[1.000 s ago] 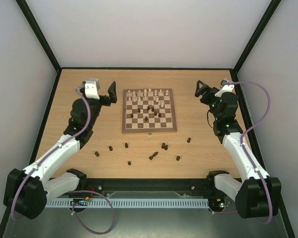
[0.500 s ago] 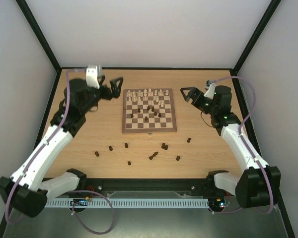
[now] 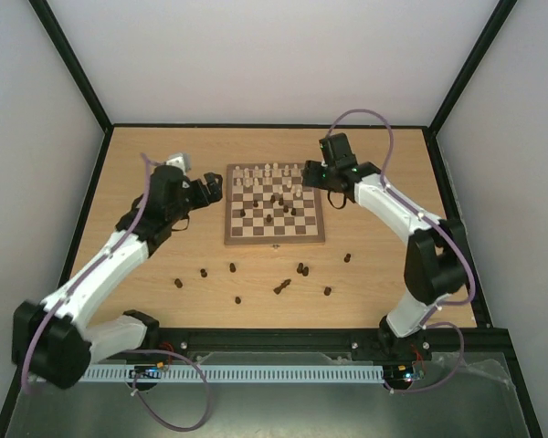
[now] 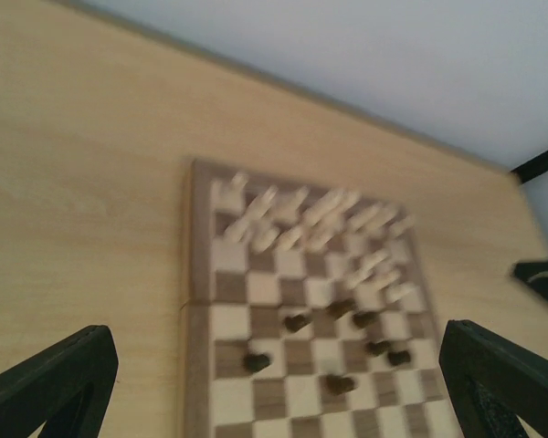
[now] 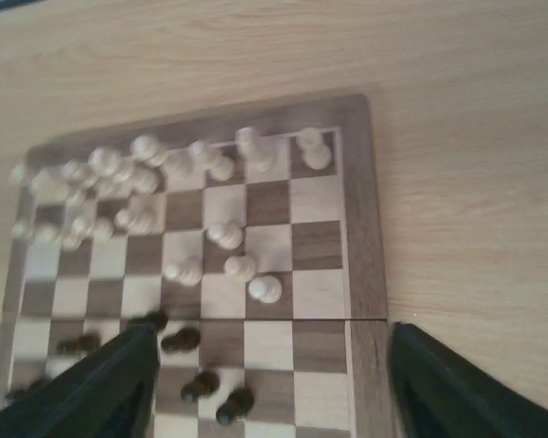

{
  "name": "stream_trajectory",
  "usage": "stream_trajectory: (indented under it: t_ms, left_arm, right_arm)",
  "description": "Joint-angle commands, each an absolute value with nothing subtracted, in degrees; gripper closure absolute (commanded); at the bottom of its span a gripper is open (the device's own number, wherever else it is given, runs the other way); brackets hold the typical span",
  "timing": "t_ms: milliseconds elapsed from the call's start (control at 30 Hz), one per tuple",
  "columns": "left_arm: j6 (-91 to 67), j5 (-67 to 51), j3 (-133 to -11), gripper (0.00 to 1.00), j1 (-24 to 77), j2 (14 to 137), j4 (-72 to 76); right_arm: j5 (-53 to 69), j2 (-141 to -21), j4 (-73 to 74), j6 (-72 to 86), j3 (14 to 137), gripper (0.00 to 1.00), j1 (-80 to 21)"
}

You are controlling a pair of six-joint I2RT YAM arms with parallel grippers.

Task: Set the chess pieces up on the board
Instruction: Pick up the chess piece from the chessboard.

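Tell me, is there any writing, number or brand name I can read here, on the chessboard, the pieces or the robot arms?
No readable text anywhere.
The chessboard shows no letters or numbers on its border, and the chess pieces are unmarked.
The left arm, the right arm and the slotted white strip at the near edge show no label legible at this size; the left wrist view is blurred.

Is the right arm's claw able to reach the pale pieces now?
Probably yes. The right claw hangs open over the far right corner of the board, with the pale pieces just below and nothing between.
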State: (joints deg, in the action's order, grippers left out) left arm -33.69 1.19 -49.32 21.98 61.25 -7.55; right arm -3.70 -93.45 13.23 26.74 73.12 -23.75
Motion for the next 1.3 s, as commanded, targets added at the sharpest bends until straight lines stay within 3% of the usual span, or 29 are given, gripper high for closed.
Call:
stream_trajectory:
  t_ms: [0, 167, 500, 1267]
  left_arm:
    - [-36.8, 1.3, -48.9, 0.00, 22.8, 69.0, -7.6]
    - [-36.2, 2.9, -50.2, 0.01, 26.7, 72.2, -8.9]
    - [-33.6, 8.3, -48.6, 0.00, 31.3, 72.7, -9.5]
    - [-32.6, 8.8, -49.1, 0.01, 31.3, 75.4, -9.8]
  right_arm:
    - [-10.1, -99.3, 21.6, 21.5, 79.6, 0.42, -23.9]
    - [-8.6, -106.0, 25.0, 20.3, 84.0, 0.59, -24.1]
    - [-8.5, -112.5, 26.2, 18.7, 86.1, 0.57, -27.1]
    - [-9.6, -117.9, 26.8, 18.4, 92.1, 0.72, -27.6]
